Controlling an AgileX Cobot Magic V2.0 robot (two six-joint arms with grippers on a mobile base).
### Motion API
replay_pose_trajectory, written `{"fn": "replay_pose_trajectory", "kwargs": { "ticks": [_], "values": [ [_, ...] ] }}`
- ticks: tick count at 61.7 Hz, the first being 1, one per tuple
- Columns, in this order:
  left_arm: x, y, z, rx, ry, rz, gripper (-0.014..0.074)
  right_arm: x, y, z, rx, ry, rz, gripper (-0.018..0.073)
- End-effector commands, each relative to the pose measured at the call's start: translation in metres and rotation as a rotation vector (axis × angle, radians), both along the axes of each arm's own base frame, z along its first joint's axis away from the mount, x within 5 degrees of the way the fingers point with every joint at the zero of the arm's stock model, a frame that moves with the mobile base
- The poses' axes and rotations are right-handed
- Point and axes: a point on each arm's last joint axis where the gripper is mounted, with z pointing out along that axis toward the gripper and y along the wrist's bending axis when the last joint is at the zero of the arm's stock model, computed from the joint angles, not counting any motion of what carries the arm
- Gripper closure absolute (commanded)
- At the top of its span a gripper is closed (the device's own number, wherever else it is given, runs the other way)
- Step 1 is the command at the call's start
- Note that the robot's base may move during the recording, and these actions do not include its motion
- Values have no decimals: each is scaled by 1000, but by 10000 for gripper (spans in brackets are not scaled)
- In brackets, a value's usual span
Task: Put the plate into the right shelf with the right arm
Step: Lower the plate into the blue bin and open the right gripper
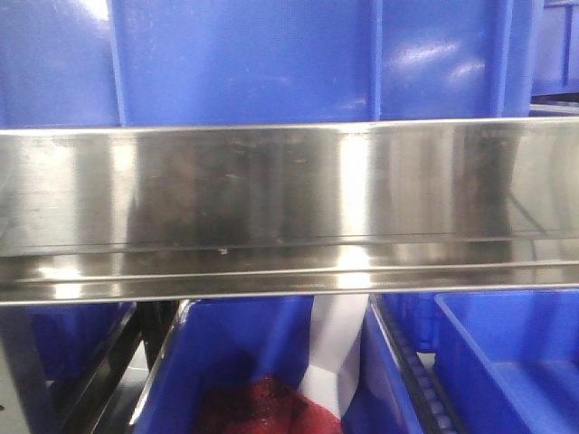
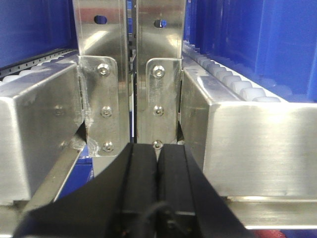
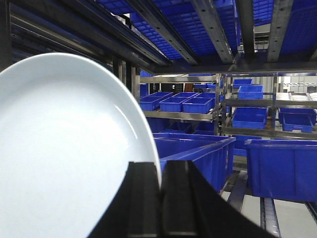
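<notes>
In the right wrist view my right gripper (image 3: 160,168) is shut on the rim of the white plate (image 3: 64,153), which stands on edge and fills the left half of the view. The gripper is inside the steel shelf, under dark rails (image 3: 163,29) that carry blue bins (image 3: 198,153). In the left wrist view my left gripper (image 2: 157,148) is shut and empty, close to two bolted steel uprights (image 2: 131,74) of the rack. The front view shows only a broad brushed-steel shelf rail (image 1: 289,208) with blue bins (image 1: 308,59) above and below; neither arm nor plate shows there.
Blue bins (image 3: 282,166) stand on roller tracks to the right of the plate. More racks with blue bins (image 3: 183,104) stand farther back. White rollers (image 2: 237,84) run along the steel beam at the right. A bin with dark red contents (image 1: 253,407) sits below the rail.
</notes>
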Motion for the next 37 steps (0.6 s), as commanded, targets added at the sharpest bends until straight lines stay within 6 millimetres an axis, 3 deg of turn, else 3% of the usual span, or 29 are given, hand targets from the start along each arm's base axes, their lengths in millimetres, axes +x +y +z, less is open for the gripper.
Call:
{"fn": "replay_pose_trajectory", "kwargs": {
  "ticks": [1, 19, 29, 37],
  "values": [
    [0, 0, 5, -14, -82, 4, 643, -2, -6, 14, 42, -71, -58, 504],
    [0, 0, 5, -14, -82, 4, 643, -5, -8, 20, 63, -97, -68, 504],
    [0, 0, 5, -14, -82, 4, 643, -14, -10, 55, 81, -151, -49, 504],
    [0, 0, 5, -14, -82, 4, 643, 2, 0, 88, 51, -100, -11, 504]
  ]
}}
